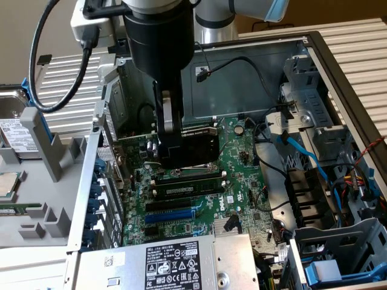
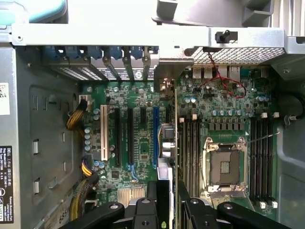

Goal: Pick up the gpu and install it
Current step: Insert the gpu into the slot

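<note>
The gpu (image 1: pixel 196 148), a card with a glossy black shroud, hangs upright inside the open computer case, just over the large green motherboard (image 1: pixel 239 181). My gripper (image 1: pixel 172 151) reaches down from above and is shut on the card's upper edge. In the wrist view the gpu (image 2: pixel 167 143) is edge-on, a thin strip running away from my gripper (image 2: pixel 170 200). It lies between the long blue slot (image 2: pixel 156 138) and the memory slots (image 2: pixel 188 148). Its silver bracket end (image 2: pixel 164 83) points at the case's rear slot openings. Whether the card touches the board I cannot tell.
Black memory sticks (image 1: pixel 187 188) and a blue slot (image 1: pixel 172 214) lie on the board near the card. The bare processor socket (image 2: pixel 224 164) sits beside the memory slots. A power supply (image 1: pixel 175 260), a drive cage (image 1: pixel 338 254) and loose blue cables (image 1: pixel 302 154) crowd the case edges.
</note>
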`<action>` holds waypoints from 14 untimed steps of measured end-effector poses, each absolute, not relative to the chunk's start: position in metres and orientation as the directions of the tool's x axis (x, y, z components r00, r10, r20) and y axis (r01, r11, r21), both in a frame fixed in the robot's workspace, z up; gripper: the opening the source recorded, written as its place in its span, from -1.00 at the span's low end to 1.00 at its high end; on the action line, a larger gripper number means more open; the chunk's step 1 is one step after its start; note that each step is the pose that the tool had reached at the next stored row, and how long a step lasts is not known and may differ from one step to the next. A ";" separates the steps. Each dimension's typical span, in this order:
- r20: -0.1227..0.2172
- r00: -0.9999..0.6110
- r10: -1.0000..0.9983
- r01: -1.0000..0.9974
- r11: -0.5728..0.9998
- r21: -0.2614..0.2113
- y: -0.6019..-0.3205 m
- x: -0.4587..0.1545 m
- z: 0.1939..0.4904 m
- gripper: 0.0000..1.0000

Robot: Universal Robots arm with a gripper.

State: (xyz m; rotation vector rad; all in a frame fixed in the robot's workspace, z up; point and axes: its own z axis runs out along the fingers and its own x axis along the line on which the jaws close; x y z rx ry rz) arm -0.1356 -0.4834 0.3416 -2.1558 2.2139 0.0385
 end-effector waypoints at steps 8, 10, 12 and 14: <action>-0.054 -0.026 -0.998 -0.999 0.027 -0.018 -0.484 -0.136 0.327 -0.47; -0.054 -0.026 -0.998 -0.999 0.027 -0.018 -0.485 -0.136 0.324 -0.47; -0.054 -0.026 -0.998 -0.999 0.027 -0.018 -0.485 -0.136 0.321 -0.47; -0.054 -0.026 -0.998 -0.999 0.027 -0.018 -0.485 -0.136 0.317 -0.47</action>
